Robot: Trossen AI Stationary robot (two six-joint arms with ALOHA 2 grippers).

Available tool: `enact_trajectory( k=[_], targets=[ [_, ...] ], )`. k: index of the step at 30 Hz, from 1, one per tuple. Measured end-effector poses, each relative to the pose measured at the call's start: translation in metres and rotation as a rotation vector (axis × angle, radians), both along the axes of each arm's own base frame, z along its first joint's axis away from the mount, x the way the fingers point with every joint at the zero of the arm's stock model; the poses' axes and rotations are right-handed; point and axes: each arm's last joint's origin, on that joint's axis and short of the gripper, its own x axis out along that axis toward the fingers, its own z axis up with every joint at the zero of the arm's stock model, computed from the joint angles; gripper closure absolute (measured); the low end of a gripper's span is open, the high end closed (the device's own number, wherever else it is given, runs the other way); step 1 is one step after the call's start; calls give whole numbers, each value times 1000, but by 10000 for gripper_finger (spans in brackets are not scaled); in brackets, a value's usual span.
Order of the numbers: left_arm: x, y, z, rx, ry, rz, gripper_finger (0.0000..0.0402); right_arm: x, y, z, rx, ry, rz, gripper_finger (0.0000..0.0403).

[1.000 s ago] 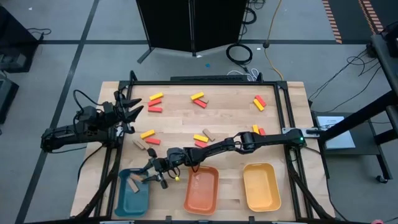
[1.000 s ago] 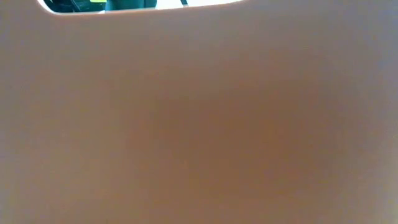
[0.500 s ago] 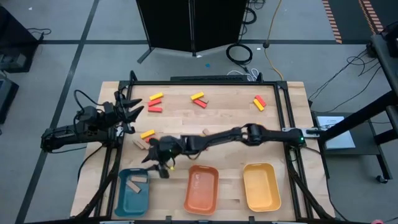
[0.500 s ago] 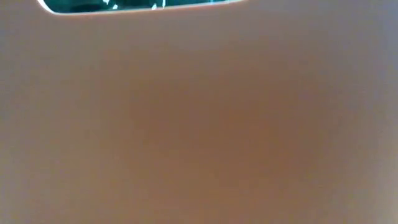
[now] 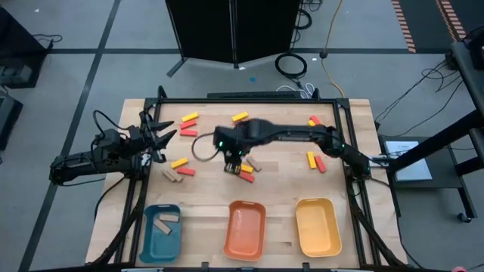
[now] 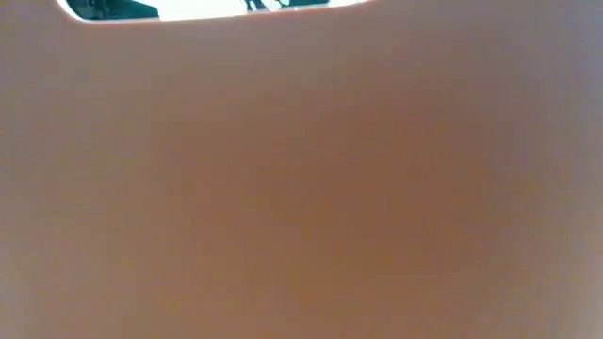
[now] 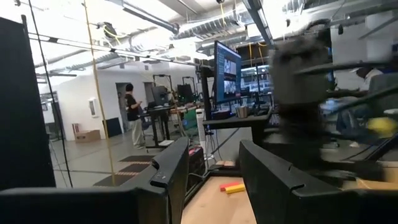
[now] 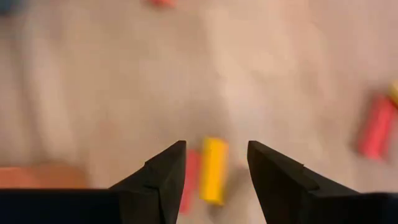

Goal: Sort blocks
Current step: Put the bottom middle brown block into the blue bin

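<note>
From above, the right gripper (image 5: 234,162) hangs over the middle of the table (image 5: 280,193), behind the orange tray (image 5: 245,230). Its fingers are apart and hold nothing. Right under it lie a yellow block (image 5: 241,168) and a red block (image 5: 246,176), side by side. The other blocks are spread over the table behind the orange tray, in red, yellow and tan. Two tan blocks (image 5: 163,224) lie in the blue tray (image 5: 161,233), which sits left of the orange tray. The yellow tray (image 5: 317,225) sits right of the orange tray. The left gripper (image 5: 162,135) waits at the table's left edge, far behind the blue tray, with its fingers apart and nothing in them.

The low view is almost all a blurry orange-brown wall.

In the left wrist view, the left gripper's fingers (image 7: 171,171) stand apart with nothing between them. Far off in the room, a person (image 7: 132,114) stands by a desk.

In the right wrist view, the right gripper's fingers (image 8: 165,174) are apart, and the yellow block shows between them, with the red block touching it.
</note>
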Motion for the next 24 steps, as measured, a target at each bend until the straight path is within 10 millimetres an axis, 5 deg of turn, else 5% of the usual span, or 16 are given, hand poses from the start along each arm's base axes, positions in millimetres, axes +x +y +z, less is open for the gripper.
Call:
enact_trajectory(
  k=[7, 13, 24],
  targets=[
    [0, 0, -1, 13, 11, 20, 261, -18, -42, -51, 31, 208, -200, 238],
    [1, 1, -4, 8, 44, 30, 261, -34, -60, -100, 24, 276, -292, 238],
    [2, 1, -7, 2, 76, 30, 261, -66, -52, -105, 71, 18, -435, 238]
  ],
)
